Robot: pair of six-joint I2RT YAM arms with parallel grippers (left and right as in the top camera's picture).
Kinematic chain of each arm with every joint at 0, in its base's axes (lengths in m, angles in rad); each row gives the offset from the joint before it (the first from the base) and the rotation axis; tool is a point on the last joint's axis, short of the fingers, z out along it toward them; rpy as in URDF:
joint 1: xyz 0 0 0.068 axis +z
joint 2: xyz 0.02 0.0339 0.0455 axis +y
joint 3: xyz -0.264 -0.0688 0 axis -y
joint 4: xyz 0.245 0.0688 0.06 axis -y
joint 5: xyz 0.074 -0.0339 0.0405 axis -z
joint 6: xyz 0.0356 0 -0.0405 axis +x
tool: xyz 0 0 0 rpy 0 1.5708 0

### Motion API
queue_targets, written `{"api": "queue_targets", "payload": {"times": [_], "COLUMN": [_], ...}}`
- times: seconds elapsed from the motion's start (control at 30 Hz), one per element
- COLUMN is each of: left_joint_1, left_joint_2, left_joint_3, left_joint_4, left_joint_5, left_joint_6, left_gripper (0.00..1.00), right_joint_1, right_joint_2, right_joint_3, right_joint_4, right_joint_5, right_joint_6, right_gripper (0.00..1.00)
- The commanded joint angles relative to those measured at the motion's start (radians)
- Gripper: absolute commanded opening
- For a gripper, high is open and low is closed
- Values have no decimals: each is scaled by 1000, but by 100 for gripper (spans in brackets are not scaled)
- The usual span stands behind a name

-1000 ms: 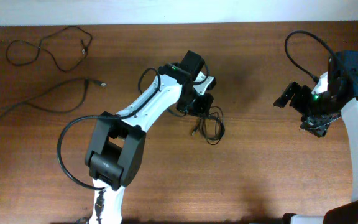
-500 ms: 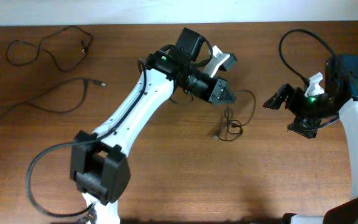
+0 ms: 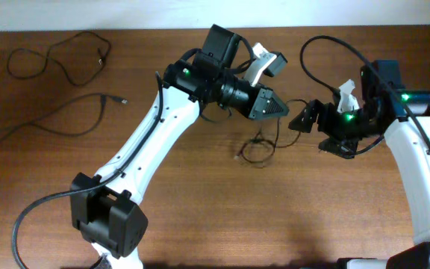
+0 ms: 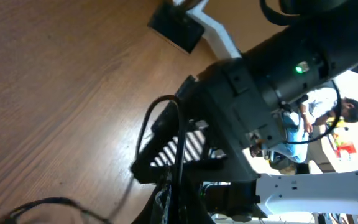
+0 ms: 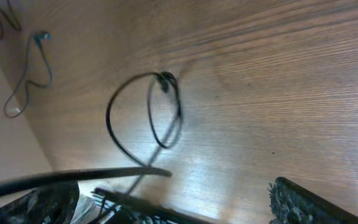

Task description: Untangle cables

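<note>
My left gripper is shut on one thin black cable above the middle of the table. The cable runs right from the jaws, then hangs in small loops clear of the wood. My right gripper stands open just right of it, fingers pointing at the left gripper, with nothing between them. In the left wrist view the strand rises from the shut left gripper in front of the right arm. The right wrist view shows the loop beyond the wide-open right gripper. Two more cables lie apart at the far left.
The second far-left cable ends in a small plug and trails off the left table edge. A thick black wire arcs above the right arm. The pale wall edge borders the back of the table.
The left gripper has carried the cable up and to the right, off its earlier spot. The right arm has swung left toward it. The right jaws stayed open and the left stayed shut.
</note>
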Motion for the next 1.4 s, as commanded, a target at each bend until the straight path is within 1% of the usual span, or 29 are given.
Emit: {"api": "queue_targets", "payload": {"times": [0.0,0.03,0.1,0.2,0.27,0.3,0.37,0.43,0.53,0.6,0.63,0.7,0.77,0.9,1.0,1.17,1.2,1.3,1.37], "left_joint_1": [39,46,56,58,58,58,58,58,58,59,61,73,110,196,264,355,369,374,374], "left_joint_2": [-27,-27,-27,-27,-27,-27,-27,-27,-27,-27,-27,-28,-32,-37,-37,-37,-37,-36,-36], "left_joint_3": [18,18,18,18,18,18,18,18,18,18,18,18,18,18,17,17,17,16,12], "left_joint_4": [-19,-20,-20,-3,27,58,98,142,222,292,328,364,386,386,375,363,360,336,326], "left_joint_5": [-88,-85,-56,119,249,345,417,459,542,597,618,621,621,621,621,618,618,601,562], "left_joint_6": [-50,-69,-105,-105,-105,-122,-187,-255,-322,-386,-425,-489,-520,-520,-520,-515,-488,-452,-450], "left_gripper": [0,0,0,0,0,0,0,0,0,0,0,0,0,0,0,0,0,0,0], "right_joint_1": [-10,-10,-8,-8,-7,-7,-7,-6,-6,-7,-8,-10,-10,-24,-64,-180,-217,-259,-277], "right_joint_2": [4,4,4,5,5,5,5,5,5,5,5,5,5,5,5,5,5,5,5], "right_joint_3": [-9,-9,-9,-9,-9,-9,-9,-9,-9,-9,-9,-9,-9,-9,-9,-9,-9,-9,-9], "right_joint_4": [27,37,48,69,76,77,84,92,97,89,85,83,73,32,10,-23,-34,-45,-51], "right_joint_5": [-179,-225,-239,-201,-145,-121,-110,-89,40,141,153,167,276,480,541,557,546,495,463], "right_joint_6": [-88,-122,-131,-124,-84,-68,-66,-65,-20,37,51,51,70,150,160,179,182,181,177], "right_gripper": [98,98,98,99,98,99,99,99,99,99,99,99,99,99,99,99,98,98,99]}}
